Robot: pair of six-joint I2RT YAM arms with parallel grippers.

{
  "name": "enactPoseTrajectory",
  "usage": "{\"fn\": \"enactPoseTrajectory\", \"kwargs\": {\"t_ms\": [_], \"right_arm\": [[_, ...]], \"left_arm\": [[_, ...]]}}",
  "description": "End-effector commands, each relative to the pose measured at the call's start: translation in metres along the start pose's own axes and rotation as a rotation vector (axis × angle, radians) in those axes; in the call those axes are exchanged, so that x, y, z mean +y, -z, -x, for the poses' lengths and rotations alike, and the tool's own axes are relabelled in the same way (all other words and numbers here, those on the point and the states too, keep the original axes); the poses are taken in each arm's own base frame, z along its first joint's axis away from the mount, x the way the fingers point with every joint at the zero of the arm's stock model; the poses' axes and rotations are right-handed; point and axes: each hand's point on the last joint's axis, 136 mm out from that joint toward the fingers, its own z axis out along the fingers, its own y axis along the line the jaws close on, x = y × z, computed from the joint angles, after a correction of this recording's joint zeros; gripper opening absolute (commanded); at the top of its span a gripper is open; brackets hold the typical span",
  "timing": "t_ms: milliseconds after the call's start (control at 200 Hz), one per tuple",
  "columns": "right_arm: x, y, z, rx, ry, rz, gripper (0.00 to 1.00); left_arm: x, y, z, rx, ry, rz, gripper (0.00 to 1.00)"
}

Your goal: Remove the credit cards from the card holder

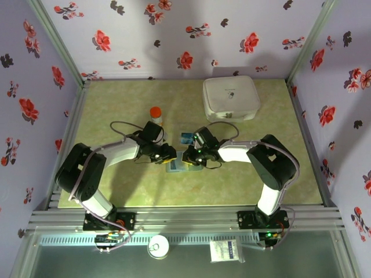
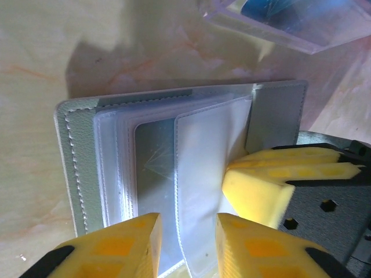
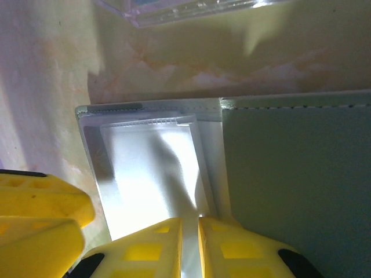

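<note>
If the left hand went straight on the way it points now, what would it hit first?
The card holder: its clear plastic sleeves lie directly ahead of the left hand, and one sleeve edge sits between the fingertips. Past it lies table, then a clear case, though depth is hard to judge.

The card holder (image 1: 178, 164) is laid at the middle of the tabletop (image 1: 116, 185), between the left end effector (image 1: 169, 155) and the right end effector (image 1: 189, 156). A card (image 1: 187, 138) is placed just behind it. A box (image 1: 231, 98) is set at the back right, and a bottle (image 1: 156, 114) behind the left arm.
</note>
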Motion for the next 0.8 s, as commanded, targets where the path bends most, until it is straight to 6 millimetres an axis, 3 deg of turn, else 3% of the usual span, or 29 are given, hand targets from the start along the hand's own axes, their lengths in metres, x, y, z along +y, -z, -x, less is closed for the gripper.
{"fn": "enactPoseTrajectory", "kwargs": {"t_ms": [0, 570, 795], "right_arm": [[-0.008, 0.002, 0.004, -0.023, -0.033, -0.002, 0.17], [-0.006, 0.002, 0.002, -0.021, -0.045, 0.043, 0.15], [-0.011, 0.001, 0.001, -0.024, -0.056, 0.044, 0.11]], "left_arm": [[-0.006, -0.007, -0.001, 0.023, 0.009, -0.013, 0.29], [-0.015, -0.015, 0.0, 0.045, 0.002, -0.025, 0.27], [-0.015, -0.008, 0.0, 0.03, -0.002, -0.01, 0.28]]}}
